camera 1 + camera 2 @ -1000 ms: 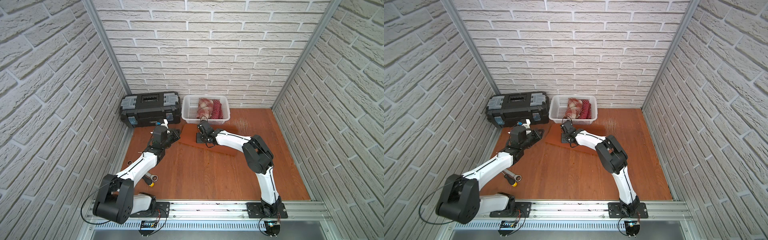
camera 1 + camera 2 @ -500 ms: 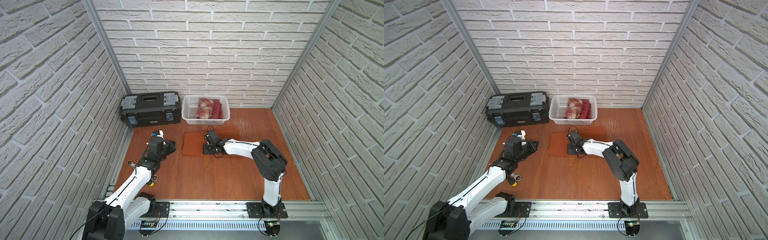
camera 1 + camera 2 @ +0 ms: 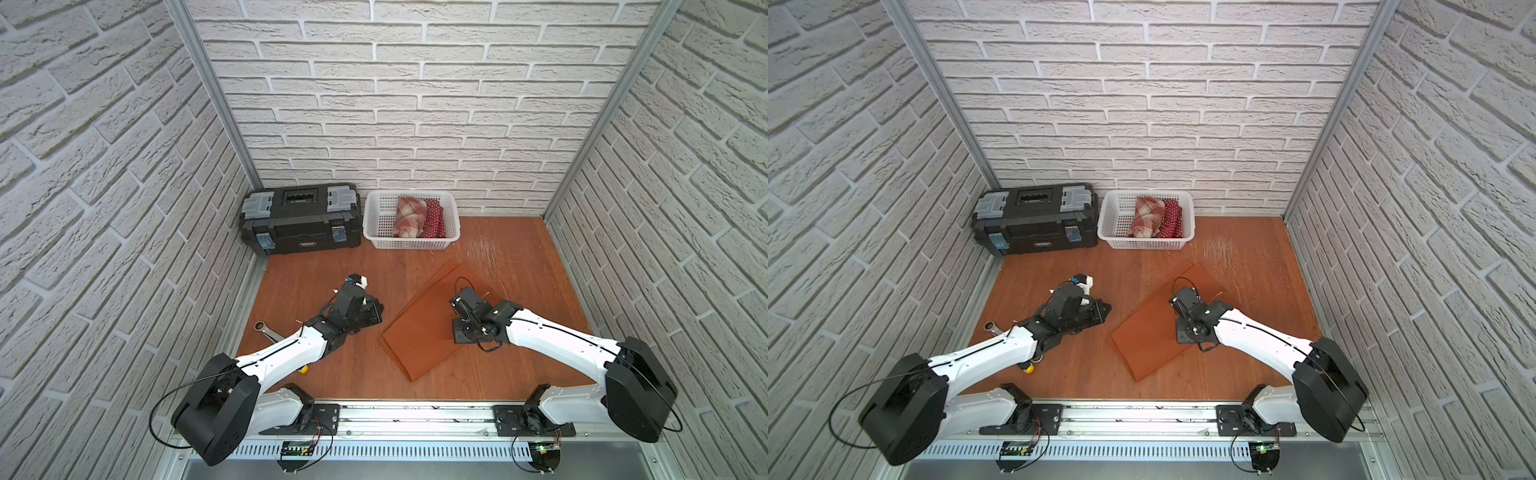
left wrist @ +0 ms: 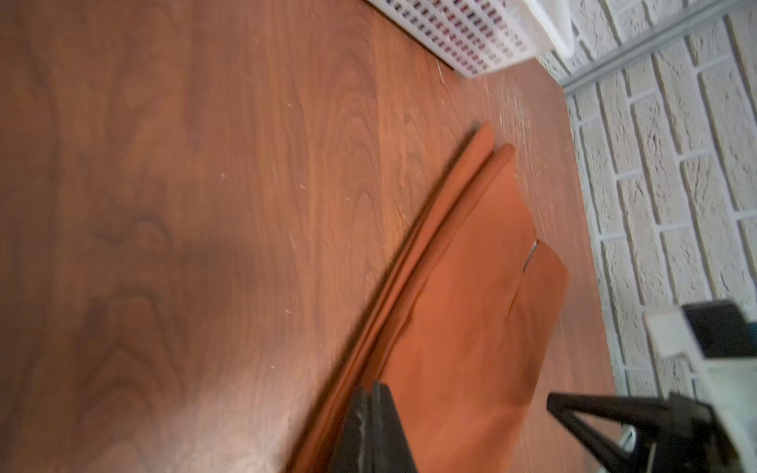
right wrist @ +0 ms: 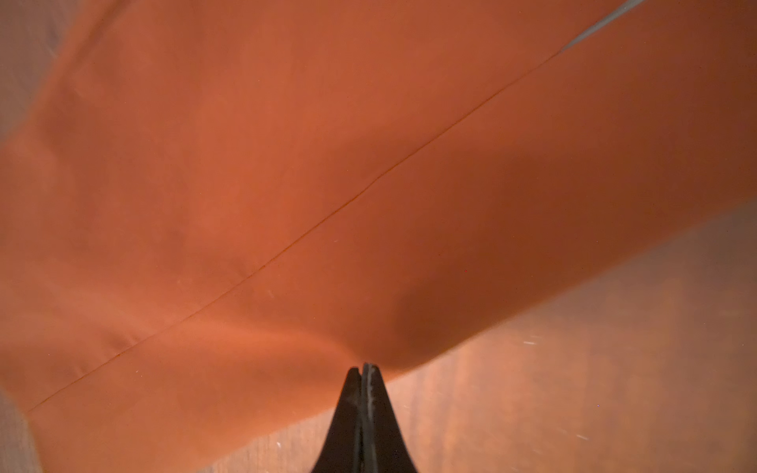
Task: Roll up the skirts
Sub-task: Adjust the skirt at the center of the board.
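The left arm reaches low and forward. The left end effector (image 4: 373, 389) has its fingers pressed together, narrow. It sits just beside the long folded edge of the rust-orange skirt (image 3: 419, 332); I cannot tell if it touches.

The right arm bends in from the other side. The right end effector (image 5: 362, 366) points down and pinches the skirt's edge, which lifts a little.

The skirt lies between both end effectors on the brown wooden desk (image 3: 519, 257), with white brick walls around. Far past them, the plaid skirt (image 3: 409, 216) and the polka-dot skirt (image 3: 434, 218) sit in a white basket (image 3: 411, 243) beside a black toolbox (image 3: 303, 220). A wrench (image 3: 262, 326) hides partly under the left arm.
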You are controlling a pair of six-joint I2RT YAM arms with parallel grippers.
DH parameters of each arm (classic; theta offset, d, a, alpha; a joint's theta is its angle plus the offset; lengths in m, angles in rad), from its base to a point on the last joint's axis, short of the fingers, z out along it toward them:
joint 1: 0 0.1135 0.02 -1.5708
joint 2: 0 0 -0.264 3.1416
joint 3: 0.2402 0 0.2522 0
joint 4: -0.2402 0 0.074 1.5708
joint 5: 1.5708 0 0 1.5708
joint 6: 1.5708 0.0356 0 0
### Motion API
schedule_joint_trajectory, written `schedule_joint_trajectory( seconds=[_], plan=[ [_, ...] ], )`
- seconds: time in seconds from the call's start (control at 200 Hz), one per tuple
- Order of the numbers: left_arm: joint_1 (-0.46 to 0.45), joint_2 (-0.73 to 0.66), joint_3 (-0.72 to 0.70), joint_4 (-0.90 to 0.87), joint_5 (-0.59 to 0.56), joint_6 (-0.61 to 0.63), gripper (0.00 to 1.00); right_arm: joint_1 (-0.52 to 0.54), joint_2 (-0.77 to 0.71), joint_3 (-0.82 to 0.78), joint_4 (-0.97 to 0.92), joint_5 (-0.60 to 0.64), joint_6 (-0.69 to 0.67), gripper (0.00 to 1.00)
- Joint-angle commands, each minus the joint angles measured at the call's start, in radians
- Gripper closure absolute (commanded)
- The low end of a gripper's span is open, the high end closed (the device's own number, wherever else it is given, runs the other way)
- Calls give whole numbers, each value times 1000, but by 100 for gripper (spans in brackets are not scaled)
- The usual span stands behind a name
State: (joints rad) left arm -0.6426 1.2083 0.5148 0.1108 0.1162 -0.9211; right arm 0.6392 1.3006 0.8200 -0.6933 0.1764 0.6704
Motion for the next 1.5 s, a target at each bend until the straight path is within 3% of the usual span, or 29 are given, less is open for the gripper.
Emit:
schedule_joint_trajectory(
  seconds=[0.0,0.09,0.28,0.44,0.615,0.745,0.835,0.95,1.145,1.495],
  plan=[
    [-53,4,24,-17,-19,38,75,-51,-3,101,-20,178,-60,69],
    [-90,28,51,-100,-39,88,62,-177,100,183,60,173,-95,57],
    [-102,56,57,-218,-109,153,56,-297,409,409,236,135,-146,39],
    [-97,71,59,-214,-158,207,52,-359,645,632,179,94,-105,39],
    [-93,140,57,-89,-124,243,58,-378,748,683,197,121,-82,42],
    [-69,188,70,-51,-49,276,62,-393,776,679,204,134,-70,46],
    [-68,224,74,-38,-9,286,70,-399,795,672,242,108,-72,53],
    [-67,249,73,-33,3,287,85,-400,797,657,276,101,-62,78],
    [-66,231,66,-32,7,275,100,-400,812,665,287,86,-72,97],
    [-68,118,59,-95,2,257,100,-397,646,529,360,84,-40,98]
  ],
)
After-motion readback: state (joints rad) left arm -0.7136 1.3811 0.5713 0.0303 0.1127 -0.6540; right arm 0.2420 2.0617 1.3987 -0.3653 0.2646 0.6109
